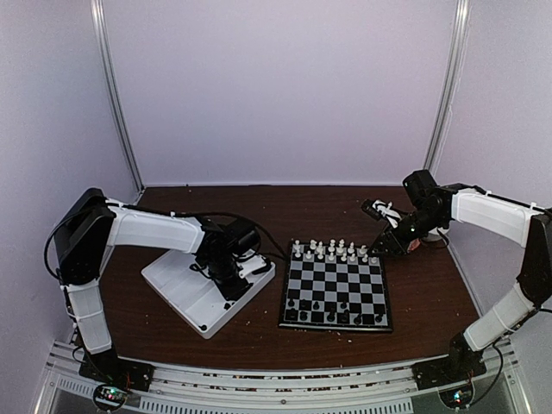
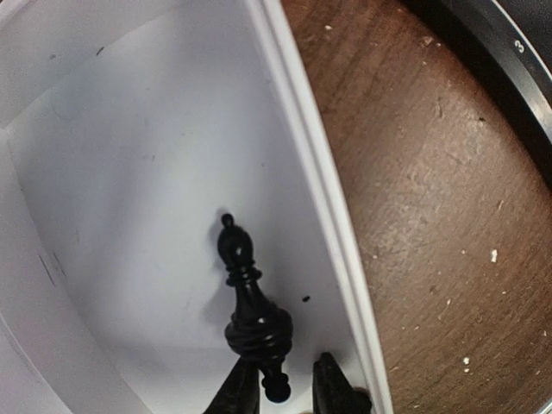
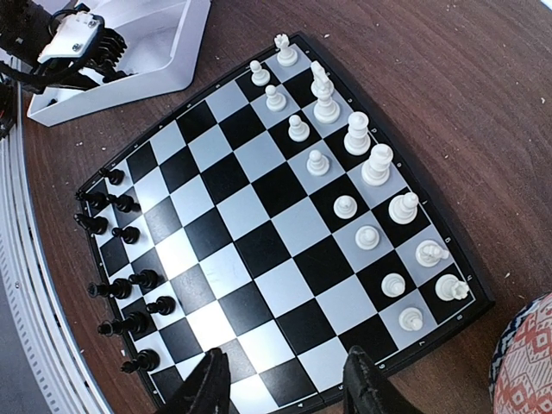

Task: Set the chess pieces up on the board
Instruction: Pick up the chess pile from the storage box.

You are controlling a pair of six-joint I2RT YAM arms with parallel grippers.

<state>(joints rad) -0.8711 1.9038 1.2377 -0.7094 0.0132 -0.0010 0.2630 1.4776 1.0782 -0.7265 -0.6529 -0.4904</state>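
- Left gripper (image 2: 283,392): narrowly parted jaws straddle a tiny black plastic bishop (image 2: 241,259) lying in the white rectangular tray (image 2: 297,129).
- Right gripper (image 3: 289,388): parted, empty, over the black-and-silver checked chessboard (image 3: 285,286).

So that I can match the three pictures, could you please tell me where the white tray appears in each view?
Top external: the white tray lies left of centre, left of the board.
Left wrist: the tray fills the left half, with a black chess piece lying in it.
Right wrist: the tray's corner shows at the top left.
Shared landmark: the board, whose black border sits beside the tray in every view.
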